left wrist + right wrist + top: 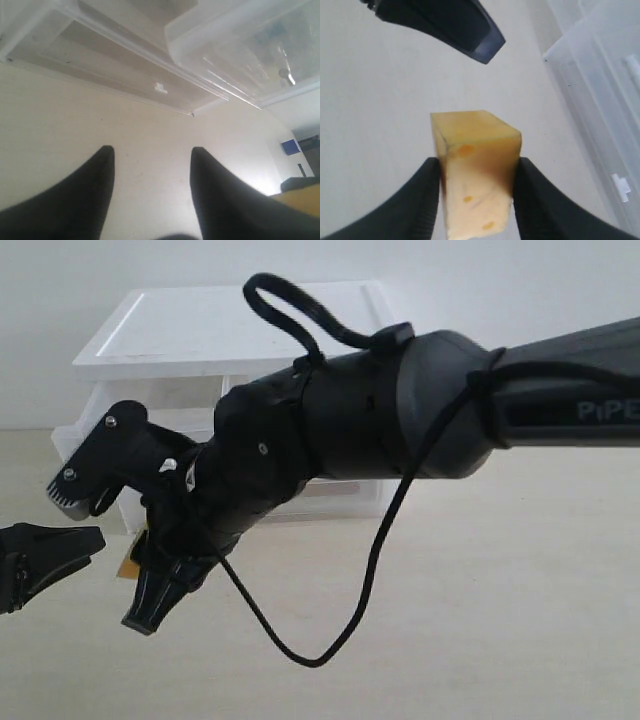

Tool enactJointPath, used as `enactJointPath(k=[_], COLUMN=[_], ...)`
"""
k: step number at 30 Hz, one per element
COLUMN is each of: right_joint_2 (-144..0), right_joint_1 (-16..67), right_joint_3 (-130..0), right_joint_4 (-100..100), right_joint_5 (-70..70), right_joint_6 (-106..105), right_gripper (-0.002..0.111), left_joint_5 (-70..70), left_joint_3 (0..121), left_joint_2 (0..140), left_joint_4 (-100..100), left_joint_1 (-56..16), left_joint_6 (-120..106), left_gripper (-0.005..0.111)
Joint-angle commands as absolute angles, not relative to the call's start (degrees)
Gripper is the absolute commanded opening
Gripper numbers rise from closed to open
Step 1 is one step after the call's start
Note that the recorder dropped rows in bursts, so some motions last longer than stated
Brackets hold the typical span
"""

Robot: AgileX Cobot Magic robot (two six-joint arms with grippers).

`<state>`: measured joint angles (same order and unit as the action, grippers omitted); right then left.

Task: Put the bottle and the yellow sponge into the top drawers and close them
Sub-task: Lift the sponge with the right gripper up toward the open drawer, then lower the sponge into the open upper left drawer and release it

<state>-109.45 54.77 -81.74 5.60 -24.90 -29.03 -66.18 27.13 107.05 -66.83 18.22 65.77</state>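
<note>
My right gripper (476, 165) is shut on the yellow sponge (475, 145), an orange-yellow block squeezed between both fingers. In the exterior view that gripper (140, 585) hangs low in front of the cabinet's left side, and only a sliver of the sponge (130, 565) shows. My left gripper (152, 150) stands open over bare table, with nothing between its fingers; it sits at the far left (80, 543), close to the right one. One top drawer (225, 40) is pulled out. A blurred teal patch shows through its wall; I cannot tell whether it is the bottle.
The white-topped cabinet (230, 330) stands at the back of the pale table (450, 640). A full-width drawer front with a white tab (160, 88) is low on it. A black cable (370, 570) loops down from the right arm.
</note>
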Motion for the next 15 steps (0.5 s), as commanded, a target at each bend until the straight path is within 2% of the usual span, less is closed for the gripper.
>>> enactJointPath(k=[1,15], right_joint_2=[-107.0,-106.4], right_joint_1=[53.8,53.1], right_joint_3=[-82.6,-97.7], right_joint_4=[5.3,5.2], right_joint_5=[-24.7,-25.2], right_joint_6=[-28.5,-27.4], right_gripper=[0.0,0.0], left_joint_5=[-66.0,-66.6], left_joint_3=[26.9,26.9], left_joint_2=[107.0,107.0], left_joint_4=[-66.3,-66.4], left_joint_1=[18.3,18.3], left_joint_6=[66.4,66.8], left_gripper=[0.044,0.044])
